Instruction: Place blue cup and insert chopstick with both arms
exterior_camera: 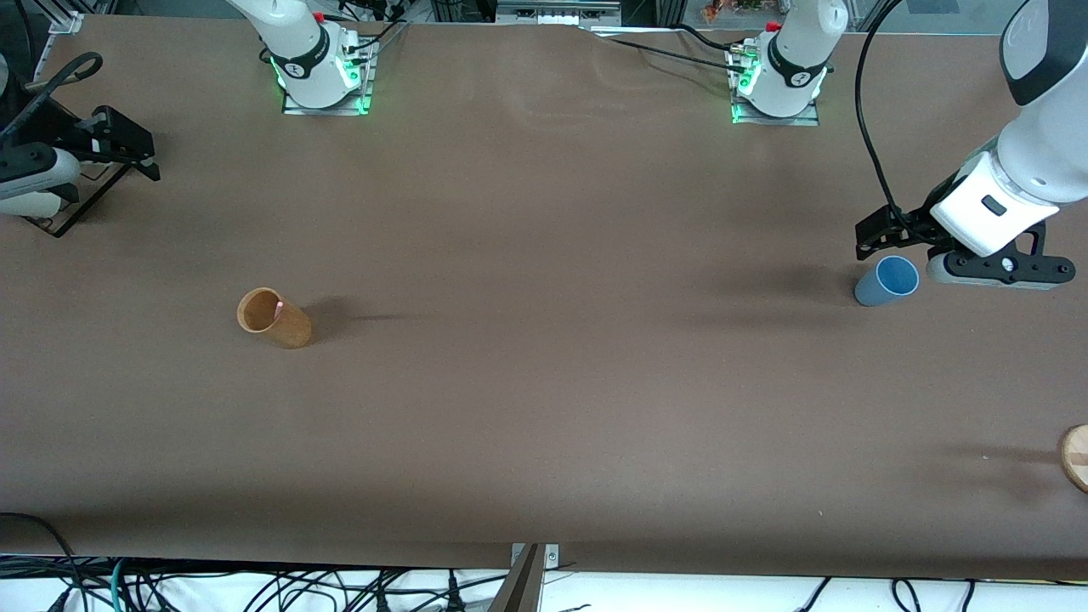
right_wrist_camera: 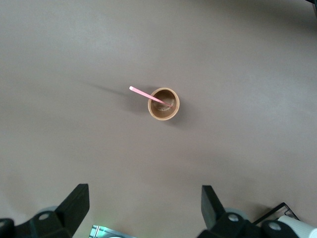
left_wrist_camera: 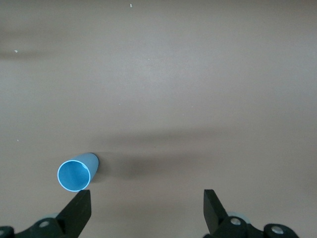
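Front view showed us the job basically unstarted. The blue cup (exterior_camera: 886, 281) stood upright on the counter (exterior_camera: 544, 382) at the left arm's end, not yet gripped. The left claw (exterior_camera: 965, 255) hung high above and to one side of it; in the left wrist view the fingers (left_wrist_camera: 79, 210) were spread wide with nothing between them, and the cup (left_wrist_camera: 75, 174) sat just off one fingertip, not centred in the gap. We judged it would need a small sideways correction before descending, or one finger would knock the cup over.

The chopstick (right_wrist_camera: 148, 95) was leaning inside the tan cup (exterior_camera: 274, 318), which stood toward the right arm's end of the counter, well apart from the blue cup. In the front view we saw only its pink tip (exterior_camera: 279, 308) at the rim. The right claw (right_wrist_camera: 143, 210) was high over that area, fingers fully apart and empty; the front view only caught it at the frame edge (exterior_camera: 102, 149), so we read it as waiting.

A round wooden piece (exterior_camera: 1075, 456) sat at the counter's edge at the left arm's end, nearer the camera than the blue cup. Possibly where the cup goes, but we couldn't tell.

Left, by our read: grab the blue cup, place it, pull the chopstick from the tan cup, insert it into the blue cup. None done.
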`<move>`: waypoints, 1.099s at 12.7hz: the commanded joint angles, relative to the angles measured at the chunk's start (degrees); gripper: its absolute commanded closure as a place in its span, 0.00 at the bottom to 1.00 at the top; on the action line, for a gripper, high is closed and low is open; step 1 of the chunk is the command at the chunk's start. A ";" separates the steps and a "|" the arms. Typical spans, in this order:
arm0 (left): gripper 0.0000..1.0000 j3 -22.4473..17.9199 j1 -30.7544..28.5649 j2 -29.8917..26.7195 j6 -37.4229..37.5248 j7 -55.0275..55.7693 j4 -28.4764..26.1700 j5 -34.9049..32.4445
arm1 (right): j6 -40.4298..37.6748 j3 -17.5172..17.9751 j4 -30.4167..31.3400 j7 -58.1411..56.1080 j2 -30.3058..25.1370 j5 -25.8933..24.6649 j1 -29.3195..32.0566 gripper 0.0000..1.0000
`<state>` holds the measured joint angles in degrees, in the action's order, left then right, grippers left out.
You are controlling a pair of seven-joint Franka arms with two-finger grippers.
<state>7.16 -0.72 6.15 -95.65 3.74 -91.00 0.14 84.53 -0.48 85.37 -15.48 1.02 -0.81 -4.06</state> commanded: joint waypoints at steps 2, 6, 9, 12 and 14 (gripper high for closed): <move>0.00 -0.04 -0.07 1.05 0.55 -1.10 2.14 0.74 | 0.11 0.21 -0.82 0.54 0.13 -0.15 -0.07 0.00; 0.00 -0.04 -0.16 1.05 0.64 -0.84 2.06 0.74 | -0.06 0.21 -0.82 0.10 -0.14 -0.42 -0.16 0.00; 0.00 -0.04 -0.25 1.05 0.64 -0.84 2.06 0.74 | -0.15 0.21 -0.82 0.10 -0.22 -0.51 -0.16 0.00; 0.00 -0.13 -0.86 1.32 0.64 -0.48 1.97 0.83 | -0.24 0.13 -0.82 0.01 -0.22 -0.59 -0.07 0.00; 0.00 -0.13 -0.86 1.32 0.64 -0.48 2.05 0.65 | -0.41 0.12 -0.82 -0.08 -0.22 -0.60 -0.07 0.00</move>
<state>6.95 -1.28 6.49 -95.65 3.78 -90.93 0.14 84.77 -0.38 85.37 -15.48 1.00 -0.82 -4.12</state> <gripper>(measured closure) 0.000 0.000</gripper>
